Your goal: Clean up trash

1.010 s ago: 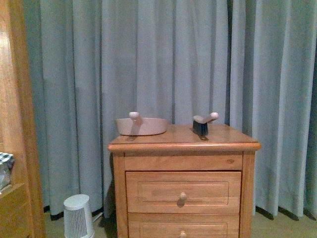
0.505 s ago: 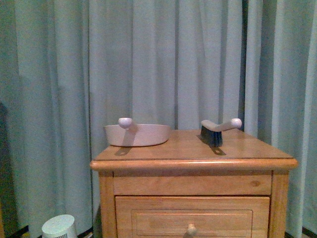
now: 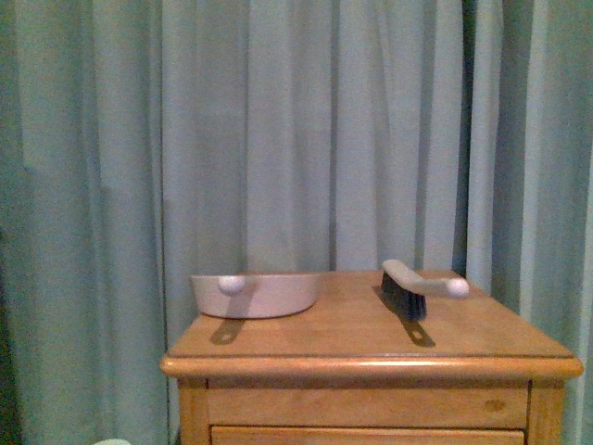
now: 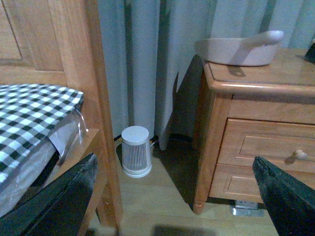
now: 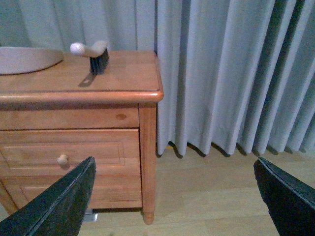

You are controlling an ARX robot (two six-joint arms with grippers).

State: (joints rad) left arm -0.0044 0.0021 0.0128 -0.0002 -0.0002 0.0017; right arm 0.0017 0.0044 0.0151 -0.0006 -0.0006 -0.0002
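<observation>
Polished wood looks slick: clip the dustpan (image 3: 269, 295) or brush (image 3: 412, 286) and you send it off the bench (image 3: 371, 345). Both jaws hang open, empty.

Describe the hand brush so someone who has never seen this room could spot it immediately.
Find the wooden nightstand standing in front of the grey-blue curtain. On its top, toward the right in the front view, lies the hand brush, apart from the pale dustpan on the left. It is the only item with dark bristles, set under a pale handle ending in a round knob.
</observation>
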